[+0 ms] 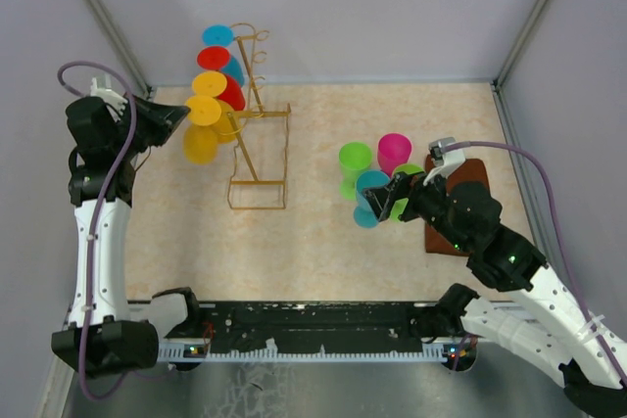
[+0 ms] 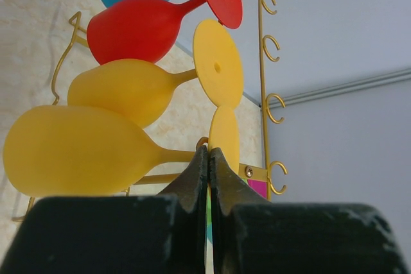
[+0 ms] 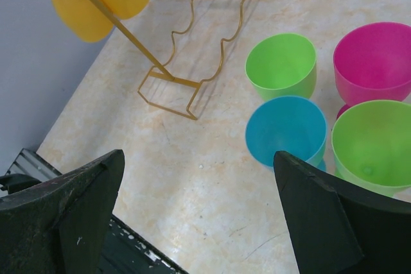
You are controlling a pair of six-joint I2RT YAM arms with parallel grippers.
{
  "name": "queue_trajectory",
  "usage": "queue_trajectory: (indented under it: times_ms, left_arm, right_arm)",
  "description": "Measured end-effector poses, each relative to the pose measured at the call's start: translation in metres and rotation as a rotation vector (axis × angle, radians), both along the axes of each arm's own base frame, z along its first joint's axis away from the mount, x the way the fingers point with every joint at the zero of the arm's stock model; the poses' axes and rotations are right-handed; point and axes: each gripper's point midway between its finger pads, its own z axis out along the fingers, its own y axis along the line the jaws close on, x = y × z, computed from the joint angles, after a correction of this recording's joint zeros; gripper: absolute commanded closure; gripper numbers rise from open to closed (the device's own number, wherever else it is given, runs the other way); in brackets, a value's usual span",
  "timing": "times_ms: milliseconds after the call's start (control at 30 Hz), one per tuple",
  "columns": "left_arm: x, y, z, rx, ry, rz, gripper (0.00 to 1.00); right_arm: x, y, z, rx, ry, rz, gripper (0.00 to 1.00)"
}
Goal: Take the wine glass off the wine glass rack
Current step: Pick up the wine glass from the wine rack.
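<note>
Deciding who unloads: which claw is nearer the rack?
Left. The left claw is shut at the rack's lowest yellow glass; the right claw, open, is far off by the standing glasses.

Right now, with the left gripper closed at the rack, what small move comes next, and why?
Probably draw the left gripper slightly left, away from the wine glass rack, taking the lowest yellow wine glass with it. The fingers look shut on the rim of the foot, which sits against the rack's wire.
</note>
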Motion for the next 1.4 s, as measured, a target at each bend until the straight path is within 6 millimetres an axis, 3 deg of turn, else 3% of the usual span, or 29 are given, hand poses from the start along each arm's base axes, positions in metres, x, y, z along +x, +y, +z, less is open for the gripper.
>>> queue_trajectory:
  times_ms: [767, 1100, 1267, 1400]
  left_arm:
    - [-0.007, 0.016, 0.017, 0.038, -0.057, 0.104, 1.00]
    - [-0.028, 0.042, 0.036, 0.185, -0.094, 0.240, 1.00]
    - [-0.050, 0.056, 0.023, 0.271, -0.055, 0.309, 1.00]
    - [-0.068, 0.062, -0.006, 0.316, 0.021, 0.343, 1.00]
  right_arm:
    - [0.001, -0.001, 0.000, -0.001, -0.001, -0.006, 0.01]
    - [0.000, 0.000, 0.000, 0.000, 0.000, -0.002, 0.01]
    - [-0.001, 0.001, 0.000, 0.006, 0.006, 0.004, 0.01]
    - [-0.003, 0.000, 0.000, 0.015, 0.010, 0.007, 0.01]
